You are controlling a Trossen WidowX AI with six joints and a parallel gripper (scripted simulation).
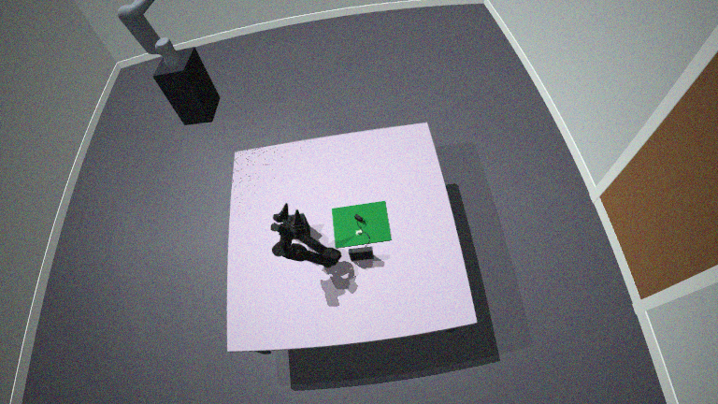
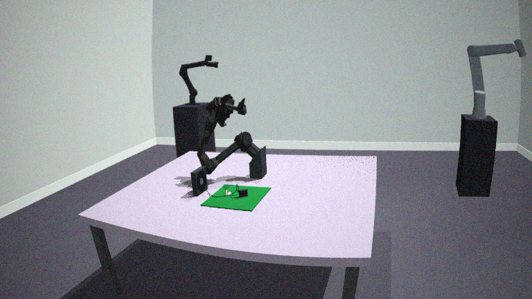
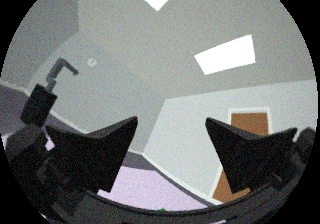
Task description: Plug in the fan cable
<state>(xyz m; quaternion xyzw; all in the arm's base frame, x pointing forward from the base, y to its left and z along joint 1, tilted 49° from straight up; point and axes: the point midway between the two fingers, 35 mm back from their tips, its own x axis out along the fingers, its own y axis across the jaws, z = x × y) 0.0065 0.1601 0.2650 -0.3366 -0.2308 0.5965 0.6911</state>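
Note:
The green board (image 1: 345, 214) (image 2: 251, 202) lies flat on the table. A small white header (image 1: 359, 232) (image 2: 228, 194) stands on it, on the side nearer the fan. The black plug (image 1: 359, 217) (image 2: 243, 192) appears to rest on the board, apart from the header; a thin dark cable runs in a loop from it to the fan. The black fan (image 1: 361, 254) (image 2: 195, 188) stands upright beside the board. My gripper (image 1: 292, 208) (image 2: 234, 112) (image 3: 172, 120) is open and empty, raised high above the table and away from plug and board. The header's pins are too small to see.
My arm's folded links (image 1: 312, 253) (image 2: 227, 154) reach low near the fan. The pale table (image 1: 412, 282) (image 2: 321, 221) carries everything. A grey arm (image 1: 142, 2) (image 2: 476, 72) and, in the exterior view, another black arm (image 2: 188, 80) stand on pedestals beyond the table.

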